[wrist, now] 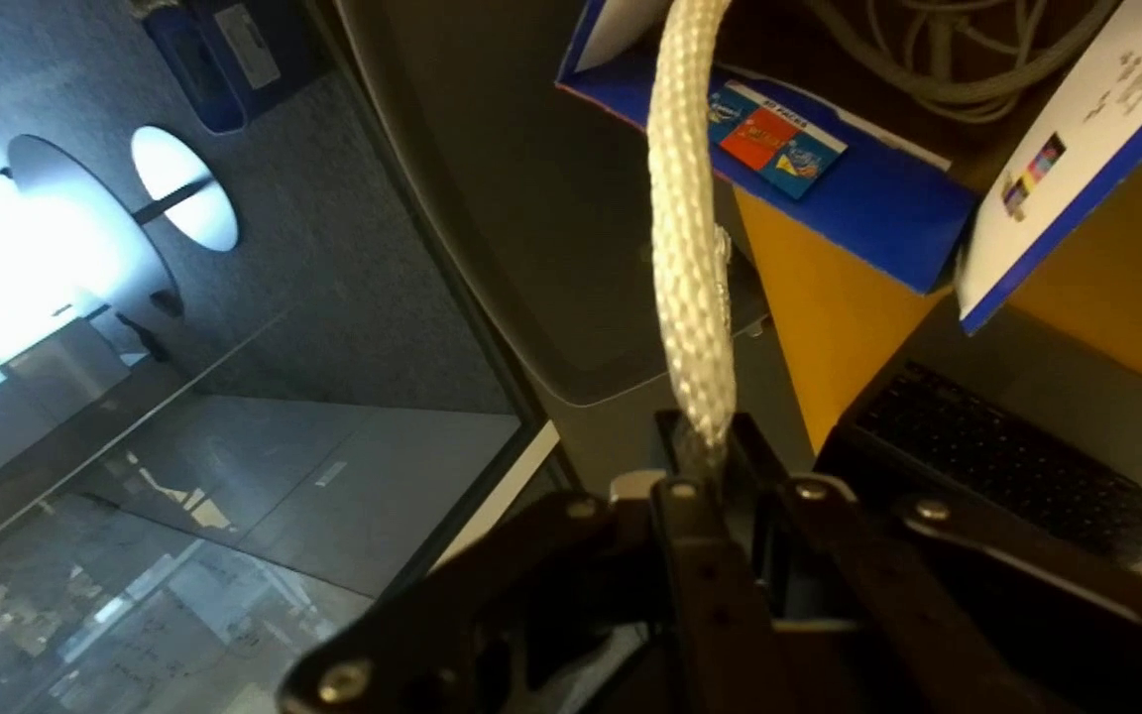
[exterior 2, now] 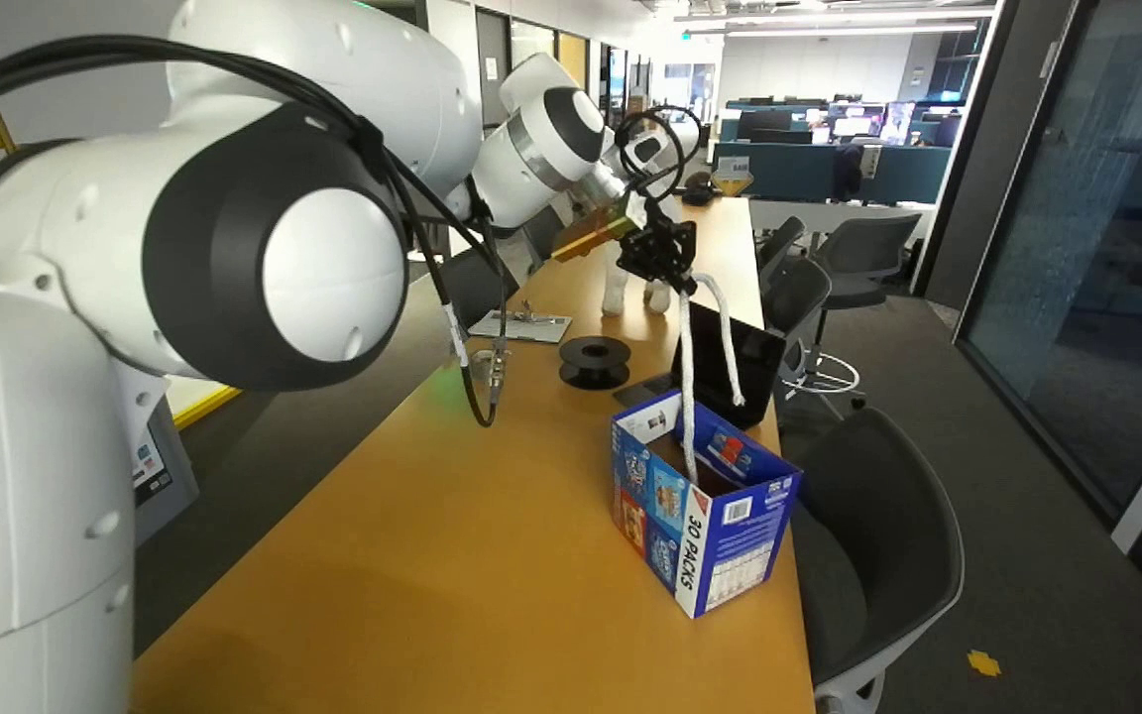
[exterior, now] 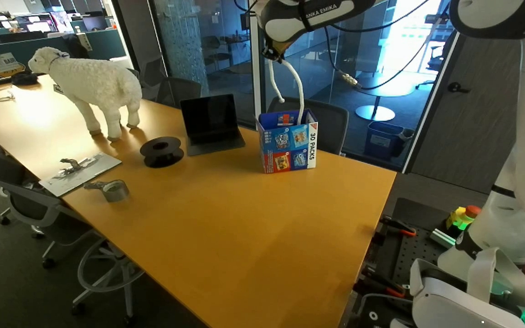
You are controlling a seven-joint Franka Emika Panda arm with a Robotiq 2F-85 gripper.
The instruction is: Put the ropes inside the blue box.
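Hand (wrist: 708, 448) pinches white rope (wrist: 688, 218); wrist view alone reveals looped cords (wrist: 943, 91) inside blue box (wrist: 893, 228).

Tabletop (exterior: 226, 237): is stretching long and orange-brown, glare (exterior: 37, 107) shining near its far end.
Chairs (exterior 2: 878, 535): are lining both long edges.
Glass (exterior: 226, 68): is rising past one long edge, a round table (exterior: 394, 85) and a bin (exterior: 378, 142) showing through.
Door (exterior: 465, 114): is standing beyond a tabletop corner.
Floor (exterior 2: 1047, 496): is spreading dark grey below.
Partitions (exterior 2: 779, 177): are standing past the far end, screens (exterior 2: 854, 127) glowing behind.
Lights (exterior 2: 839, 14): are shining overhead.
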